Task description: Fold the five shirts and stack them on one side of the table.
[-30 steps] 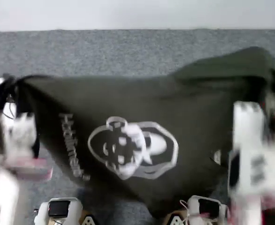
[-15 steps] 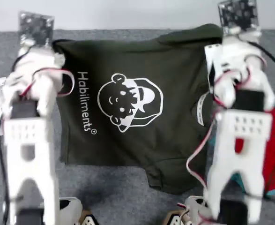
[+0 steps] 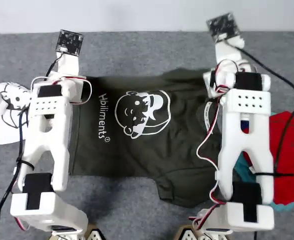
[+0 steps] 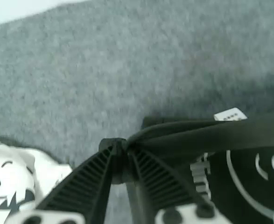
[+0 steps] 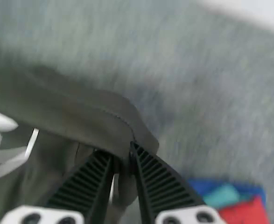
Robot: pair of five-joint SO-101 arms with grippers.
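Folding the dark olive cotton T-shirt [image 3: 152, 150], seemingly: left gripper [image 4: 120, 156] and right gripper [image 5: 124, 158] each clamp its far edge; next, probably lower and release.

We see a grey table covering [image 3: 147, 50] with a rough, felt-like nap, flecked light and dark and without any pattern. It runs the whole width of the high view, and we find the same grey weave in both wrist views. Along its far edge it meets a pale, plain band [image 3: 136, 15] — whether wall or bare tabletop, we cannot tell. That band is straight and unmarked, touching the grey directly.
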